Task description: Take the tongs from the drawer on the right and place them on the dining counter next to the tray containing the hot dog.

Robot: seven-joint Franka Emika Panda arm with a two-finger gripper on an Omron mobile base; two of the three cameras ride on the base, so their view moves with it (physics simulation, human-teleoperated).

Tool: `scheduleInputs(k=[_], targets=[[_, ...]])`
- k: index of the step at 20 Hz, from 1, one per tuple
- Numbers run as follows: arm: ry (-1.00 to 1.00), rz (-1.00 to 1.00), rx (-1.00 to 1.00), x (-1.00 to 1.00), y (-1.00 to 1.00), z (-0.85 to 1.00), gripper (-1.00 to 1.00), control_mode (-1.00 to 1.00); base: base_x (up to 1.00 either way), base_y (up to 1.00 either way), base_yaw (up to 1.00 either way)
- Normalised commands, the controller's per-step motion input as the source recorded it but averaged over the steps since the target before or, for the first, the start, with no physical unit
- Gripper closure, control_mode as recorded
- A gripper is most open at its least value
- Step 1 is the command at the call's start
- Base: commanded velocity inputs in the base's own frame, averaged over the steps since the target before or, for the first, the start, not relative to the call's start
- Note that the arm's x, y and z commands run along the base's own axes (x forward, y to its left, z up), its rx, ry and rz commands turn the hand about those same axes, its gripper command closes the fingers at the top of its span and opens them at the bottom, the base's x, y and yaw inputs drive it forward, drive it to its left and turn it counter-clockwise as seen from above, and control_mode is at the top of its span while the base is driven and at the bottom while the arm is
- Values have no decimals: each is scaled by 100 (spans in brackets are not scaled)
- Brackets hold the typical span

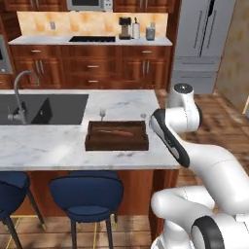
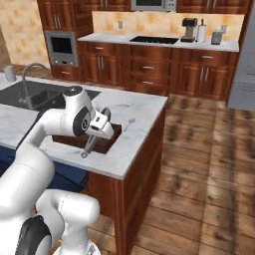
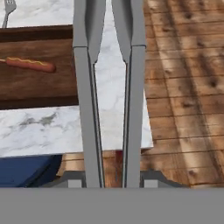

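Hand view shows the tongs (image 3: 109, 92) running up the middle of the picture, their two grey arms rising from between our gripper (image 3: 111, 181) fingertips, so we judge the gripper pinched around the middle of their arms, holding them partway closed. In the right base view they hang from the hand at a slant, joined end pointing down toward the near right part of the dining counter (image 2: 132, 144), just above the stone and close to the tray (image 2: 102, 144).

Under the tongs lies the strip of bare marble between the tray's right rim and the counter's right edge, with the wooden floor beyond. The hot dog (image 3: 29, 64) sits in the tray to the left, well clear of the tong tips. A fork (image 3: 8, 11) lies on the counter past the tray's far rim.

We judge the step in hand to be the set-down beside the tray. That strip looks narrow, so we should keep the tongs aligned with the tray's right rim, not across it, and lower them until they rest flat on the stone before we let go. Released while slanted, the joined end could strike first and the tongs could skid off the right edge or clip the tray. Keeping the hand clear of the rim as we descend matters too.
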Motion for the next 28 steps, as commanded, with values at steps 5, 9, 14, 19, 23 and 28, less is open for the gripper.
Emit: scheduleInputs(k=[5, 9, 14, 19, 23, 28], targets=[[0, 0, 0, 0, 0, 0, 100, 100, -31, 79, -29], [0, 0, 0, 0, 0, 0, 100, 100, -29, 75, -24], [0, 0, 0, 0, 0, 0, 100, 100, -22, 77, -18], [0, 0, 0, 0, 0, 0, 100, 100, 3, 74, -11], [0, 0, 0, 0, 0, 0, 100, 100, 13, 64, -8], [0, 0, 0, 0, 0, 0, 100, 100, 12, 39, -6]])
